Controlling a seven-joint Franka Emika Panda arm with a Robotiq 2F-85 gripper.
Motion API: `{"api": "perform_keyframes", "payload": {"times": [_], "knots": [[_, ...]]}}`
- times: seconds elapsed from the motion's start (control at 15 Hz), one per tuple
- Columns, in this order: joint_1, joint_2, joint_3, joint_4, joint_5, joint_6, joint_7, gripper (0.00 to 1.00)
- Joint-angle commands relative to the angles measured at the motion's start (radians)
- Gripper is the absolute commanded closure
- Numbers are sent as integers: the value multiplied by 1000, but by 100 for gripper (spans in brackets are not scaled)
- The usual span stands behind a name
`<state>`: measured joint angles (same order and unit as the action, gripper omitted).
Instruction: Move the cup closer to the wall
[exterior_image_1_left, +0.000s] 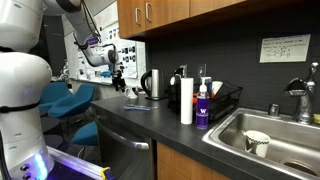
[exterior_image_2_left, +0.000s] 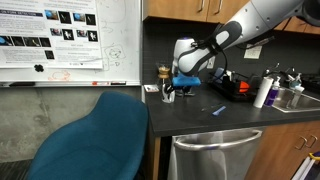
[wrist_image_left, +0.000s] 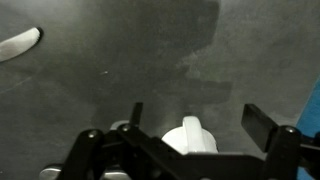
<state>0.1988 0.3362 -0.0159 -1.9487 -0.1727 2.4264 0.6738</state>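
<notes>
In the wrist view the small white cup (wrist_image_left: 190, 138) stands on the dark counter with its handle turned toward the camera. It sits between the two fingers of my gripper (wrist_image_left: 196, 112), which is open; neither finger touches it. In both exterior views the gripper (exterior_image_1_left: 118, 78) (exterior_image_2_left: 170, 87) hangs low over the far end of the counter, and the cup is small but visible just below it. The dark grey wall (exterior_image_1_left: 225, 45) with the white notice sheet (exterior_image_1_left: 283, 48) runs behind the counter.
A steel kettle (exterior_image_1_left: 152, 83), a paper towel roll (exterior_image_1_left: 186, 100) and a purple bottle (exterior_image_1_left: 203, 106) stand along the counter. A handleless white cup (exterior_image_1_left: 257, 142) lies in the sink (exterior_image_1_left: 290, 125). A blue chair (exterior_image_2_left: 95, 135) stands beside the counter's end. A white object (wrist_image_left: 20, 42) lies on the counter.
</notes>
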Motion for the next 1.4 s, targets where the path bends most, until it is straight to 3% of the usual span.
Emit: {"api": "perform_keyframes", "payload": {"times": [0.0, 0.87, 1.33], "knots": [[-8, -123, 31, -122, 51, -61, -71, 0], [-69, -433, 68, -370, 71, -308, -343, 0], [-101, -585, 73, -479, 77, -346, -436, 0]]}}
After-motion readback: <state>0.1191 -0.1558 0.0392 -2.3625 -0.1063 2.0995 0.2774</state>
